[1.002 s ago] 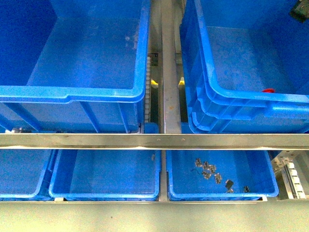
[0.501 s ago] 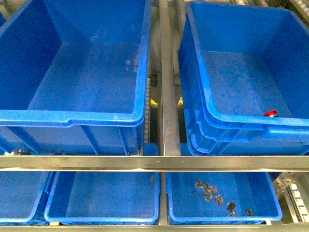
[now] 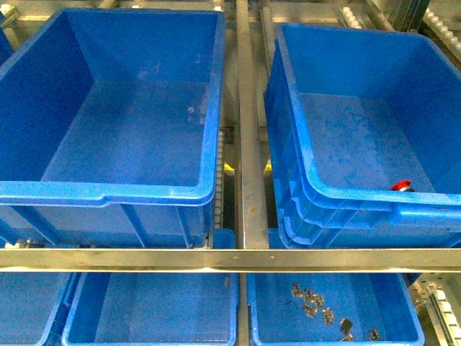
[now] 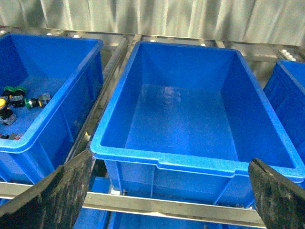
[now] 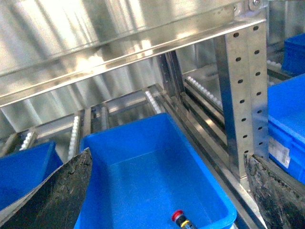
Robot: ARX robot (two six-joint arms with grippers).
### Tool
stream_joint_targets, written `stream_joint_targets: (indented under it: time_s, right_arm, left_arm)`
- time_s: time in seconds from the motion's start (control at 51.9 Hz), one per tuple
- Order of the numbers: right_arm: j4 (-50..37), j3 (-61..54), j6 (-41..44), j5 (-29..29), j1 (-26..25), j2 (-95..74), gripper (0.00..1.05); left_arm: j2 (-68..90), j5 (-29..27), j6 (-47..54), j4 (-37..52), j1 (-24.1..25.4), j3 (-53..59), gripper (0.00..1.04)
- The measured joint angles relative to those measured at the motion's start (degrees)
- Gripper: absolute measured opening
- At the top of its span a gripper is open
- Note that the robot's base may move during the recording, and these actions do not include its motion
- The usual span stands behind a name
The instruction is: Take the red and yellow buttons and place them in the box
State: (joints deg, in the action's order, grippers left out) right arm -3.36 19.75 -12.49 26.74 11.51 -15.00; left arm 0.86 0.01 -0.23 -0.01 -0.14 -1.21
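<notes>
The box (image 3: pixel 346 204), a deep blue crate with doubled rims, stands at the right on the upper rack. One red button (image 3: pixel 402 185) lies on its floor by the near right corner. In the right wrist view the same red button (image 5: pixel 178 217) lies in the box (image 5: pixel 128 143), and my right gripper (image 5: pixel 164 191) hangs open above it, holding nothing. My left gripper (image 4: pixel 171 200) is open and empty in front of a single-rimmed blue crate (image 4: pixel 190 164). A yellow button (image 4: pixel 2 102) lies among green-capped switches (image 4: pixel 21 91) in the crate beside it. Neither gripper shows in the front view.
A large blue crate (image 3: pixel 108 193) stands left of the box, with a steel rail (image 3: pixel 248 144) between them. A steel bar (image 3: pixel 230 259) crosses in front. Lower crates sit beneath; the right one (image 3: pixel 407 317) holds several small metal clips (image 3: pixel 311 301). A perforated steel post (image 5: pixel 243 95) rises beside the box.
The front view has shifted, so the crates' far rims now show and the crates sit lower in the picture. The red button lies in the same corner of the box.
</notes>
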Motion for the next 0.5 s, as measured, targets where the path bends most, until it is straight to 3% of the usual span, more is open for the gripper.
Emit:
stream_joint_targets:
  time_s: [0.193, 0.385, 0.424, 0.501]
  right_arm:
    - [-4.3, -3.3, 1.9, 14.3, 15.3, -1.9, 0.97]
    - [-15.0, -6.3, 6.6, 18.9, 23.2, -3.3, 0.97]
    - [-14.2, -6.3, 7.7, 17.4, 23.3, -3.2, 0.95]
    - [-3.3, -6.2, 10.1, 7.5, 21.3, -1.4, 0.82]
  left_arm:
    - [0.0, 0.0, 0.0, 0.0, 0.0, 0.0, 0.97]
    - [0.0, 0.0, 0.0, 0.0, 0.0, 0.0, 0.97]
    - [0.0, 0.0, 0.0, 0.0, 0.0, 0.0, 0.97]
    - [0.0, 0.0, 0.0, 0.0, 0.0, 0.0, 0.97]
